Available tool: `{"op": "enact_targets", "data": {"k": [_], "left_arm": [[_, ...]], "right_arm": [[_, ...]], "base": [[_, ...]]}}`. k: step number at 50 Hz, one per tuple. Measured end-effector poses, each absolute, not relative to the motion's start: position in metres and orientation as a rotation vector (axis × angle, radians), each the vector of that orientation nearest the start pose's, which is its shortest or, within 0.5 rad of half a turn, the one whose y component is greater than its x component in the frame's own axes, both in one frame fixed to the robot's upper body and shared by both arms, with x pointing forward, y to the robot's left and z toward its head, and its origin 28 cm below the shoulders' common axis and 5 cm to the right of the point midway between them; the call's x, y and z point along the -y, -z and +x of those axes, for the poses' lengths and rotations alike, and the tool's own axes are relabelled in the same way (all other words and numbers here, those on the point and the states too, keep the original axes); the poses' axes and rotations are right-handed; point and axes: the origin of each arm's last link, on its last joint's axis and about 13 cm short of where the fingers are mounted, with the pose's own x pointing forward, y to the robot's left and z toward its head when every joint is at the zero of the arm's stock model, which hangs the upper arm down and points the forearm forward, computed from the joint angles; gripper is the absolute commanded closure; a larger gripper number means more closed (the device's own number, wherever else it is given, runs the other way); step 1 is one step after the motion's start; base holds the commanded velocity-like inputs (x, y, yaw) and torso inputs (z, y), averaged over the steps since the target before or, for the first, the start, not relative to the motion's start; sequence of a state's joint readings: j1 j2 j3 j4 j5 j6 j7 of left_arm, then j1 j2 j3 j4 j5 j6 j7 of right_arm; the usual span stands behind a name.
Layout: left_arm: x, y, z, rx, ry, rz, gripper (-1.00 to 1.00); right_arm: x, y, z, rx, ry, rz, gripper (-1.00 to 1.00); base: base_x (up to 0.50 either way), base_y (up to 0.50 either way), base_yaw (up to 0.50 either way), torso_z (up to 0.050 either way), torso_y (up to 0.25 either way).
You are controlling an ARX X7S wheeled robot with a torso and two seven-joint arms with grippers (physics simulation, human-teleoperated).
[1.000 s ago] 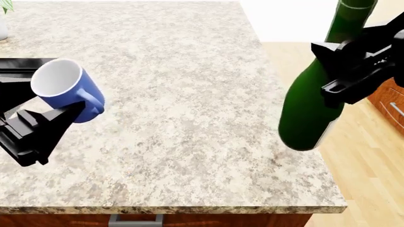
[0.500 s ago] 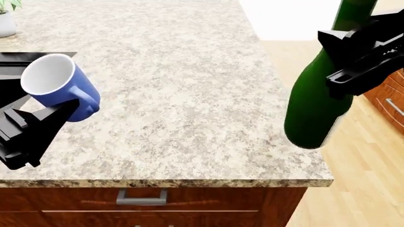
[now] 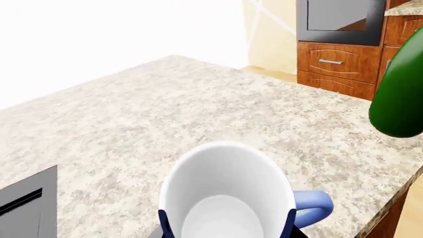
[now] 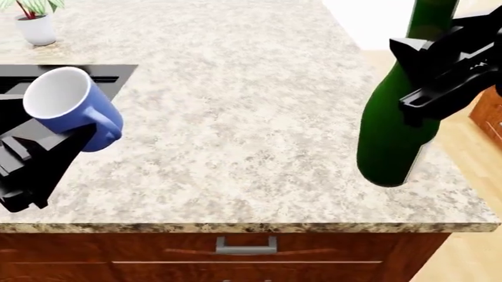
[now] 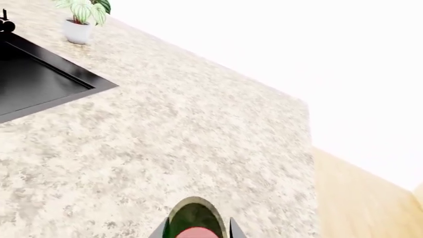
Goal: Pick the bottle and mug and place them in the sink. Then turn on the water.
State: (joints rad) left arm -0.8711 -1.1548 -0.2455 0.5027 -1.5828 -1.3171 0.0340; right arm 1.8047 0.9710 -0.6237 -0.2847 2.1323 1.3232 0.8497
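Head view: left gripper (image 4: pixel 55 150) clamped on small blue ceramic mug (image 4: pixel 72 108), lifted beside black sink (image 4: pixel 94 71) corner. Right gripper (image 4: pixel 435 76) grips tall dark green glass bottle (image 4: pixel 392 135) near the neck, hanging over speckled granite counter (image 4: pixel 235 117) edge. Likely heavy, slick, breakable; low body hold would look steadier.

Home kitchen: speckled granite counter (image 4: pixel 235 117), black sink (image 5: pixel 33 82) at left, wood drawers (image 4: pixel 235 258) below, potted plant (image 4: pixel 35 20) upper left, wood floor (image 4: pixel 471 153) right.

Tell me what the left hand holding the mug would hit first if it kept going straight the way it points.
Probably nothing but bare countertop: the left hand with the mug points across it; the bottle sits off to one side. Depth is uncertain.
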Motion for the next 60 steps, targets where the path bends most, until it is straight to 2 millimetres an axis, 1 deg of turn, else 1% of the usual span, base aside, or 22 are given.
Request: {"op": "enact_targets", "data": {"k": [60], "left_arm": [[-0.3528, -0.3198, 0.1679, -0.104, 0.549, 0.225, 1.00]], "right_arm": [[0.1654, -0.4004, 0.1723, -0.082, -0.356, -0.349, 1.00]], "base": [[0.00, 0.50, 0.00, 0.000, 0.001]]}}
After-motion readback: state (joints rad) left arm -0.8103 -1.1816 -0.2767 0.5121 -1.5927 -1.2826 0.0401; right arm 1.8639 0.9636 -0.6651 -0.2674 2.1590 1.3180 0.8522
